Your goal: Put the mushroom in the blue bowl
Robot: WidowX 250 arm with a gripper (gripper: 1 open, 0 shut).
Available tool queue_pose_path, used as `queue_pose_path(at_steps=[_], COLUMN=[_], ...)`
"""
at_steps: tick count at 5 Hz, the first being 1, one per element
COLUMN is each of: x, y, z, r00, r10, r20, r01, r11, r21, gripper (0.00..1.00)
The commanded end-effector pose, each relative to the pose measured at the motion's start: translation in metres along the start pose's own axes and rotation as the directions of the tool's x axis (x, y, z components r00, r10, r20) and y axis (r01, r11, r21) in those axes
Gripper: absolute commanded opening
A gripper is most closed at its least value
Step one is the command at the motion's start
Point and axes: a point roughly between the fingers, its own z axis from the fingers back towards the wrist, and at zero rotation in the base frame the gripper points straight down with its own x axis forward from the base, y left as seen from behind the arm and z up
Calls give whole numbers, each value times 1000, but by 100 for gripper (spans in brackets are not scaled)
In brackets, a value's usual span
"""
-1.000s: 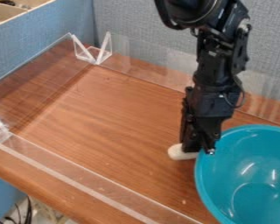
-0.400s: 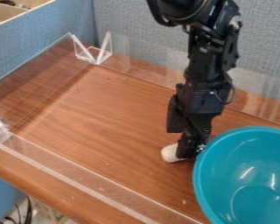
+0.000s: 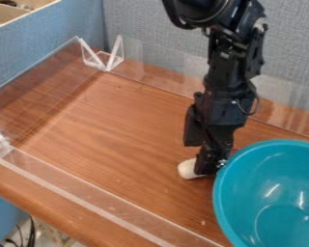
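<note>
The black gripper (image 3: 203,162) points straight down at the wooden table (image 3: 112,125), its jaws standing apart and low over the mushroom (image 3: 189,169); only the cream stem end of the toy shows, poking out to the left at the foot of the fingers, resting on the wood; the cap is hidden behind the gripper, so whether the pads touch it cannot be told from here; nothing is lifted, nothing is clamped. Just to the right, close beside the gripper, sits the blue bowl (image 3: 235,193), deep and glossy, its rim close to the mushroom, its hollow empty as far as can be seen. Outward again, a clear low wall (image 3: 67,188) runs along the near edge of the table; clear plastic stands (image 3: 103,55) mark the far corner against a blue-grey partition (image 3: 47,48); the arm (image 3: 235,58) rises dark above it all.

By the look of it the task is at the grasp: the mushroom is not yet in the bowl and the hand is poised around it. The next move appears to call for closing squarely on the small toy, lifting it clear of the bowl's rim, then carrying it a short way right and letting go over the hollow; a grip set too near the stem end could squeeze the piece out sideways.
</note>
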Motion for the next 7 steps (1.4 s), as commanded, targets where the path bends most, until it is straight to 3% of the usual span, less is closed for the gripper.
queue_pose_path(at_steps=[1, 7], x=[18, 14], y=[-19, -17], z=[9, -2], r00=[999, 1000], r10=[-24, 23], r20=[35, 3], r01=[23, -23], r11=[1000, 1000], r21=[21, 19], gripper=[100, 100])
